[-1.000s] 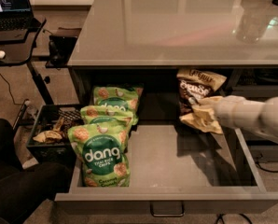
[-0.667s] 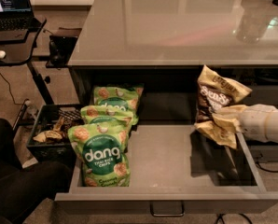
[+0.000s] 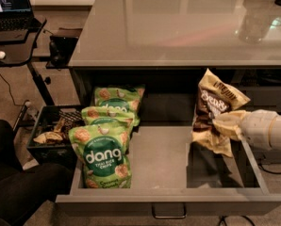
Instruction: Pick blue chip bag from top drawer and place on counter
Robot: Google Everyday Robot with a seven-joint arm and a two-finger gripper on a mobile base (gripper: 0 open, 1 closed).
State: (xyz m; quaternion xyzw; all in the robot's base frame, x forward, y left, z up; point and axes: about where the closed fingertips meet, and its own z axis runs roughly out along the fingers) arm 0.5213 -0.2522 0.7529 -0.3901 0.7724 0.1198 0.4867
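The small crinkly brown-and-cream blue chip bag (image 3: 216, 102) is held clamped in the white two-finger gripper (image 3: 224, 125) over the right side of the wide grey metal top drawer (image 3: 164, 154), so the pick is judged largely done, and placement on the glossy grey counter (image 3: 178, 27) is left

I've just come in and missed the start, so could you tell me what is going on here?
The robot's tool, reaching in from the right, is shut on the blue chip bag and holds it upright over the right side of the open top drawer. The bag is not yet on the counter. Three green dang bags sit in the drawer's left side.
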